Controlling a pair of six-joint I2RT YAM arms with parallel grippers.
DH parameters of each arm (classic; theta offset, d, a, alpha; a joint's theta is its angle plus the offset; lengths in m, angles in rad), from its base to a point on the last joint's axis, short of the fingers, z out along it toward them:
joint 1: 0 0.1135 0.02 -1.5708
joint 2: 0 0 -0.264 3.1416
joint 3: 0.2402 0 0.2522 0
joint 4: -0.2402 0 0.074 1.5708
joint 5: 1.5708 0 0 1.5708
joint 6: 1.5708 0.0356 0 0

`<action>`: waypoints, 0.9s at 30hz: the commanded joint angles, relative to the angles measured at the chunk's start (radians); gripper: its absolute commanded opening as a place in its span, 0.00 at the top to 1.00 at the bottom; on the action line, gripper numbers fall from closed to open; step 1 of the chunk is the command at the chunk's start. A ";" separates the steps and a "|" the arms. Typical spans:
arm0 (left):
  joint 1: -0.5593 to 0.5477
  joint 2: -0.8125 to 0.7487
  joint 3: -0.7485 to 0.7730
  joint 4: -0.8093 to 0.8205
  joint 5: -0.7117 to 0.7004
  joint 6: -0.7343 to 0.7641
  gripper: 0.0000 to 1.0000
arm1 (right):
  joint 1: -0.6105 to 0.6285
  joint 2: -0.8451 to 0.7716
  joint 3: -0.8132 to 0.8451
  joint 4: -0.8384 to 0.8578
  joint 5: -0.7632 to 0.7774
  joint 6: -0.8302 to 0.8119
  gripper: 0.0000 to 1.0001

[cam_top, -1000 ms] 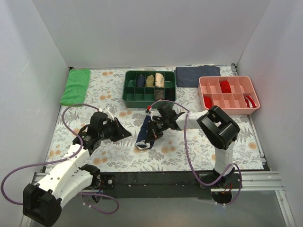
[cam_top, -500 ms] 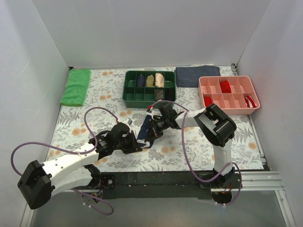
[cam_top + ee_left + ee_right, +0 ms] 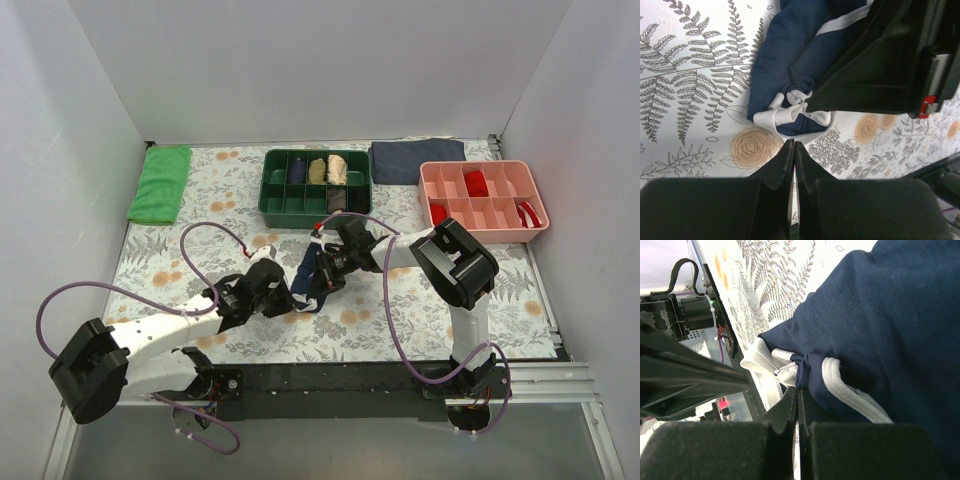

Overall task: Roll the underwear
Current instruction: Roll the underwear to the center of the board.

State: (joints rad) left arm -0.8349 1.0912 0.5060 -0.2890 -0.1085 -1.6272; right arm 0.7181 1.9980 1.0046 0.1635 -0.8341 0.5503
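The underwear (image 3: 304, 271) is a bunched navy blue piece with white piping, lying on the floral table mat between the two grippers. My right gripper (image 3: 319, 284) is shut and pinches a fold of it by the white piping (image 3: 797, 391); the navy cloth (image 3: 880, 315) fills the right wrist view. My left gripper (image 3: 289, 299) is shut and empty, its tips (image 3: 793, 145) just above the mat just short of the underwear's lower white-edged corner (image 3: 790, 112). The right gripper's black body (image 3: 875, 65) lies over the underwear's right side in the left wrist view.
A green compartment tray (image 3: 275, 205) with rolled garments stands behind the underwear. A pink tray (image 3: 483, 168) with red items is at the right. A dark grey folded cloth (image 3: 417, 160) lies at the back, and a green cloth (image 3: 160, 182) at the back left.
My left arm has swung right across the mat, bringing its shut gripper up to the underwear's near left edge. The right gripper has stayed on the underwear with little movement.
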 commanded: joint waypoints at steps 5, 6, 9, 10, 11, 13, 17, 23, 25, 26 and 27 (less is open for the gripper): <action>-0.012 0.070 0.057 0.066 -0.102 0.013 1.00 | -0.011 0.008 0.028 0.010 0.000 -0.010 0.99; -0.015 0.073 0.058 0.071 -0.106 0.013 1.00 | -0.011 0.007 0.026 0.013 0.000 -0.010 0.99; -0.013 0.085 0.060 0.085 -0.117 0.013 1.00 | -0.011 0.004 0.022 0.014 -0.002 -0.012 0.99; -0.013 0.091 0.063 0.085 -0.118 0.013 1.00 | -0.011 0.005 0.022 0.014 -0.005 -0.012 0.99; -0.015 0.105 0.066 0.086 -0.120 0.015 1.00 | -0.011 0.005 0.023 0.013 -0.005 -0.012 0.99; -0.015 0.116 0.066 0.094 -0.117 0.016 1.00 | -0.011 0.004 0.022 0.014 -0.005 -0.010 0.99; -0.013 0.142 0.066 0.103 -0.123 0.010 1.00 | -0.011 0.001 0.020 0.018 -0.007 -0.009 0.99; -0.015 0.180 0.069 0.111 -0.158 -0.005 1.00 | -0.011 0.004 0.017 0.022 -0.003 -0.006 0.99; -0.013 0.190 0.072 0.119 -0.168 -0.005 1.00 | -0.011 0.002 0.011 0.024 -0.003 -0.007 0.99; -0.013 0.199 0.075 0.120 -0.175 -0.003 1.00 | -0.011 0.002 0.008 0.022 -0.002 -0.009 0.99; -0.015 0.209 0.084 0.119 -0.180 -0.002 1.00 | -0.011 0.001 0.002 0.024 -0.002 -0.009 0.99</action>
State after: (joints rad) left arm -0.8448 1.2842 0.5461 -0.1864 -0.2260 -1.6287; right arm 0.7136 1.9980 1.0046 0.1642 -0.8375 0.5503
